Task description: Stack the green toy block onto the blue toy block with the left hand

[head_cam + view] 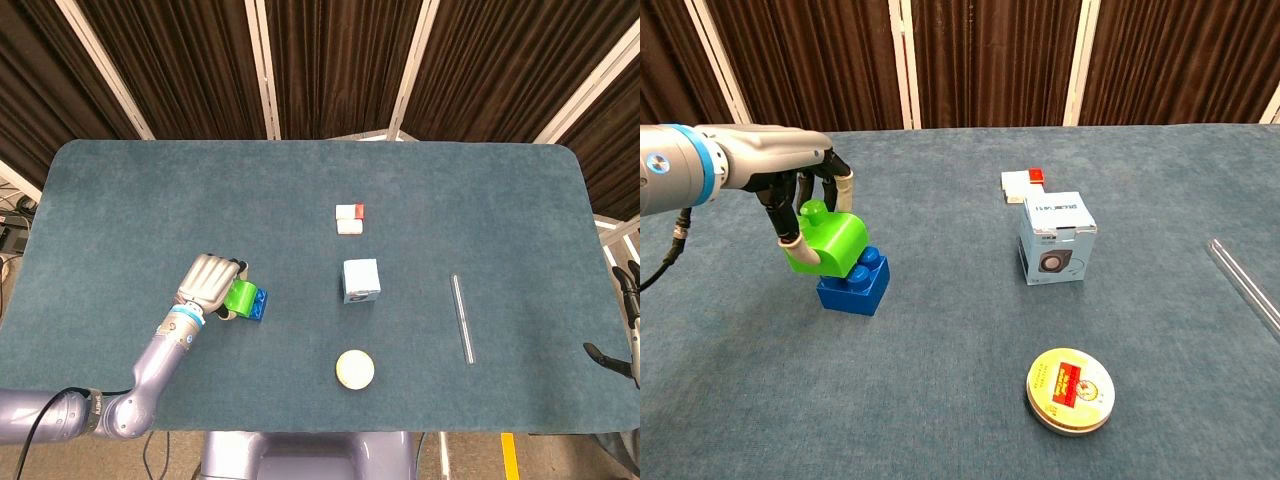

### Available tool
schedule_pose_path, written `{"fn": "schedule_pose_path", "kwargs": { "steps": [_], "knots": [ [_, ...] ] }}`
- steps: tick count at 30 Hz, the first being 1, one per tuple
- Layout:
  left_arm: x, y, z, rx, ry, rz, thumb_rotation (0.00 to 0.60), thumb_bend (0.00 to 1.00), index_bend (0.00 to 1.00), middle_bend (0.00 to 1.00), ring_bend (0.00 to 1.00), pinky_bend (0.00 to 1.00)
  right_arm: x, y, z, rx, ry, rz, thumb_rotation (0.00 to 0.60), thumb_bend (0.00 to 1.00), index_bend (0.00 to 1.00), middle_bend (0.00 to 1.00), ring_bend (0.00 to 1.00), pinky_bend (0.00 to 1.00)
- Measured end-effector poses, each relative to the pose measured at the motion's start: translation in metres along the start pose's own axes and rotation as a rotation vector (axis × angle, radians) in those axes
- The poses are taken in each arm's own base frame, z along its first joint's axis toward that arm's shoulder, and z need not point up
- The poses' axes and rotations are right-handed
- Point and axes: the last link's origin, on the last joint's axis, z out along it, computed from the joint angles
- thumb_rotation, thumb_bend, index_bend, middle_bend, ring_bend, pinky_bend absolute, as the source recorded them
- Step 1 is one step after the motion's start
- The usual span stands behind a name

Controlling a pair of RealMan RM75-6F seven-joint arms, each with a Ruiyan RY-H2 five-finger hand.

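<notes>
My left hand (209, 281) (800, 190) grips the green toy block (240, 297) (827, 246) from above and the left. The green block is tilted and hangs over the left part of the blue toy block (259, 304) (860, 287), which sits on the blue-grey table cloth (150, 190). In the chest view the green block covers the blue block's left studs; whether the two touch I cannot tell. The fingers, thumb and part of the palm of my right hand (628, 320) show, at the far right edge of the head view, away from the blocks, and their state is unclear.
A white cube-shaped box (361, 280) (1054, 238) stands mid-table, with a small white and red piece (350, 217) (1021, 182) behind it. A round tin (354, 369) (1069, 390) lies near the front edge. A thin clear rod (462, 317) (1244, 283) lies to the right.
</notes>
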Motion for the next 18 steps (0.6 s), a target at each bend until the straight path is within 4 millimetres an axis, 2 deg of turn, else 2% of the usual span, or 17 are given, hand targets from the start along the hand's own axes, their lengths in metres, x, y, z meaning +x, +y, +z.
{"fn": "schedule_pose_path", "kwargs": {
  "steps": [18],
  "knots": [
    [-0.008, 0.008, 0.011, -0.028, 0.027, -0.003, 0.6, 0.0, 0.61, 0.53, 0.45, 0.4, 0.001, 0.001, 0.0, 0.0, -0.004, 0.002, 0.6, 0.0, 0.0, 0.0, 0.0, 0.0]
  ]
}}
